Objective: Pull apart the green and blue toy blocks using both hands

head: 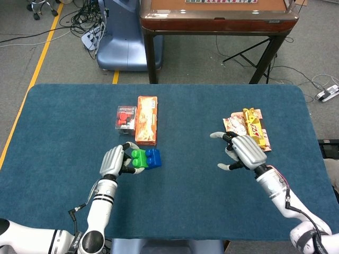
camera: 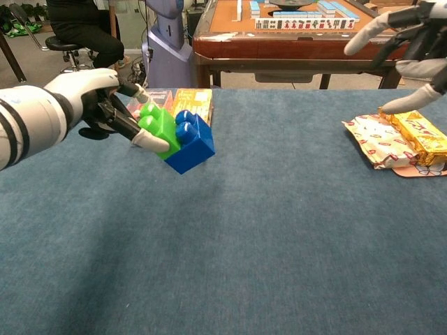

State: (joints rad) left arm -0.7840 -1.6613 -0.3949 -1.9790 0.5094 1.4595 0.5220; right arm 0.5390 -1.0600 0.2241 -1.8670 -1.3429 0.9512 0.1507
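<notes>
A green block (head: 139, 159) (camera: 160, 125) and a blue block (head: 153, 157) (camera: 192, 144) are joined side by side. My left hand (head: 113, 160) (camera: 98, 103) grips the green end and holds the pair lifted off the blue table (head: 180, 211), as the chest view shows. The blue end sticks out to the right, free of any finger. My right hand (head: 243, 151) (camera: 408, 38) hovers open well to the right, fingers spread, holding nothing.
An orange box (head: 146, 120) and a small clear case with red parts (head: 125, 116) lie just behind the blocks. Snack packets (head: 253, 129) (camera: 405, 143) lie at the right, under my right hand. A wooden mahjong table (head: 217, 16) stands beyond.
</notes>
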